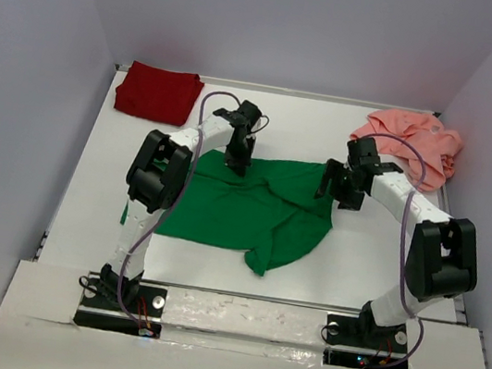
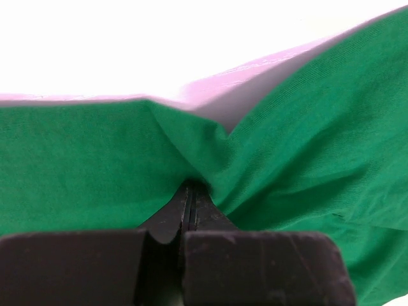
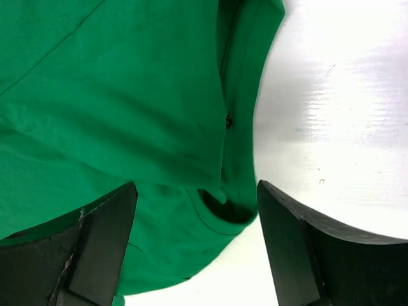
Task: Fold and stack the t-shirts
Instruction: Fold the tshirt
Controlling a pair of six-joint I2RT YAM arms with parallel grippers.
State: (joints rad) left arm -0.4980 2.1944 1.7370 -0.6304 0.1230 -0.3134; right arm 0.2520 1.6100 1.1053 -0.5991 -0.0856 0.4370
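Now the green t-shirt (image 1: 251,209) lies spread but wrinkled in the middle of the table (image 1: 302,123), and both arms are at its far edge. The left gripper (image 1: 238,160) sits at the upper middle part of the cloth. In its wrist view the two jaws are pressed together with a fold of green fabric pinched between them, and the cloth rises to that point like a small tent. I judge that it holds this place so the edge can be lifted or pulled flat. The right gripper (image 1: 334,191) is at the upper right edge of the same shirt. Its fingers (image 3: 102,242) stand wide apart on both sides of the hem and grip nothing; probably it prepares to take the other side. The dark red t-shirt (image 1: 157,93) lies folded in the upper left corner, which looks like the place for the stack. The salmon pink t-shirt (image 1: 412,141) lies crumpled in the upper right corner.
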